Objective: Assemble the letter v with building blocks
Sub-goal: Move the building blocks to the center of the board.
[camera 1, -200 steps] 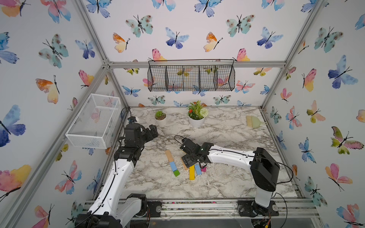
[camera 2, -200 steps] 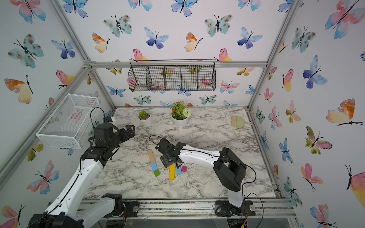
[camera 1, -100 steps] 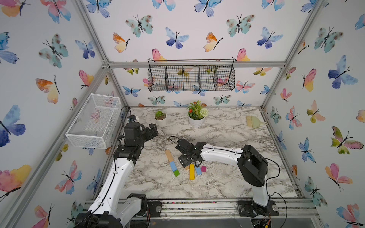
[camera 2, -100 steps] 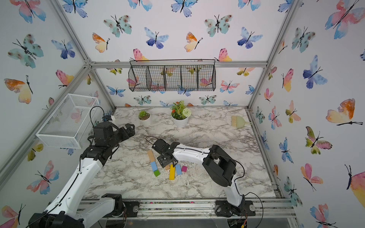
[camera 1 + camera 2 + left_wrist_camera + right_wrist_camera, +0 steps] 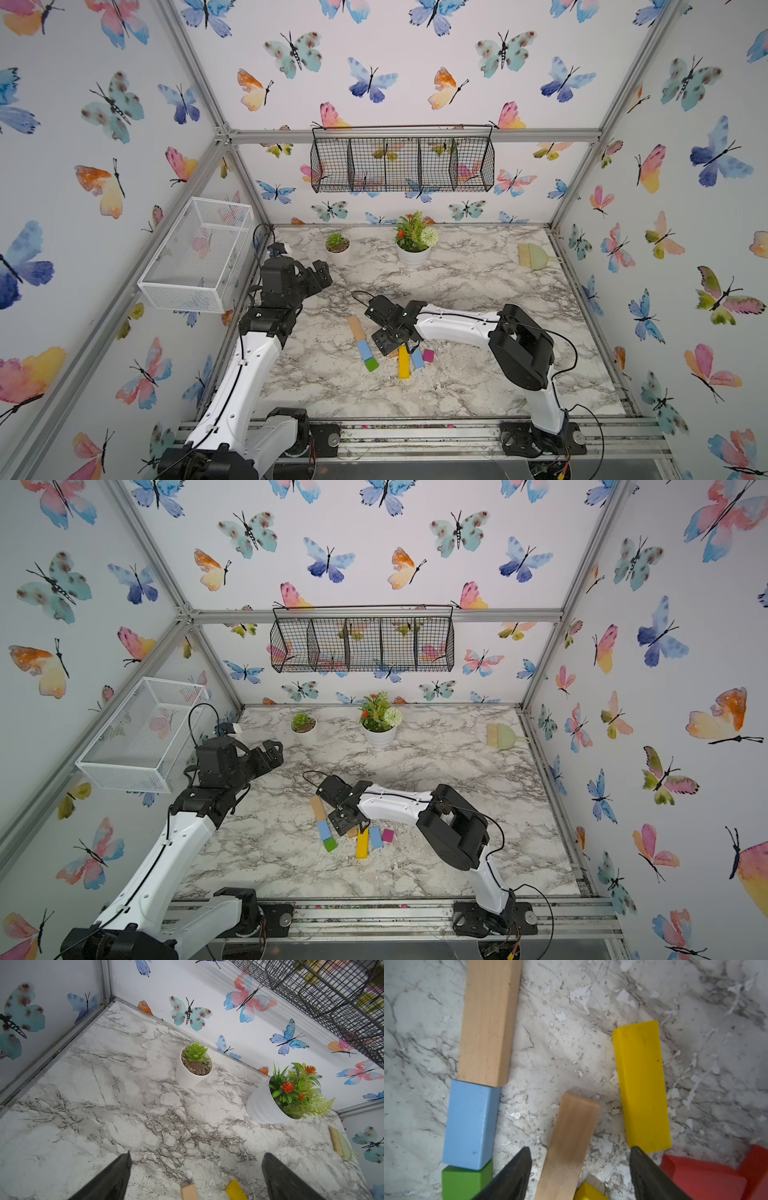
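Your right gripper [image 5: 579, 1147] straddles the loose tan bar [image 5: 571, 1126], jaws apart and clear of its smooth wooden sides, probably to fetch it for the V's missing arm. One arm already lies end to end: long tan bar [image 5: 488, 1022], painted light blue block [image 5: 470, 1124], green cube [image 5: 465, 1182]. Your left gripper [image 5: 196, 1154] hangs spread, empty.

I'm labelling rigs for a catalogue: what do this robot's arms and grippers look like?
The left arm and right arm have white tubular links between bulky black joint housings, with thin black cables running along them. The left gripper and right gripper are black, with two tapering wedge-shaped fingers each.
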You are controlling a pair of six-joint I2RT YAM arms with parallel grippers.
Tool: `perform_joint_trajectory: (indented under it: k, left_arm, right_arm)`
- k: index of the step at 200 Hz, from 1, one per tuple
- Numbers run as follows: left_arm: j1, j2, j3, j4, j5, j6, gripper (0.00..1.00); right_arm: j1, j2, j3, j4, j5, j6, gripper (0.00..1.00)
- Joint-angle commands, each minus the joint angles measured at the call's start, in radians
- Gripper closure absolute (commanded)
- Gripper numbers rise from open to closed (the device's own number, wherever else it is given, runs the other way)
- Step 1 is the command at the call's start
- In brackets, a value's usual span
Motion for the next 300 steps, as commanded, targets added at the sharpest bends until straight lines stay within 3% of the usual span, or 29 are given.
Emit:
perform_joint_trajectory:
  k: [1, 70, 111, 300]
  left_arm:
    - [0.007, -0.002, 0.011, -0.005, -0.01, 0.015, 0.02]
    - [0.015, -0.002, 0.009, -0.002, -0.005, 0.017, 0.02]
    - [0.017, -0.002, 0.008, -0.002, -0.001, 0.016, 0.02]
    - [0.019, 0.003, 0.008, 0.003, 0.019, 0.014, 0.02]
  right_arm:
    - [0.006, 0.027, 0.022, -0.029, -0.013, 0.014, 0.26]
    - [0.006, 0.031, -0.005, -0.046, 0.026, 0.028, 0.46]
    - [0.003, 0.028, -0.029, -0.047, 0.036, 0.036, 0.51]
    - [-0.205, -0.147, -0.271, -0.004, 0.084, 0.018, 0.54]
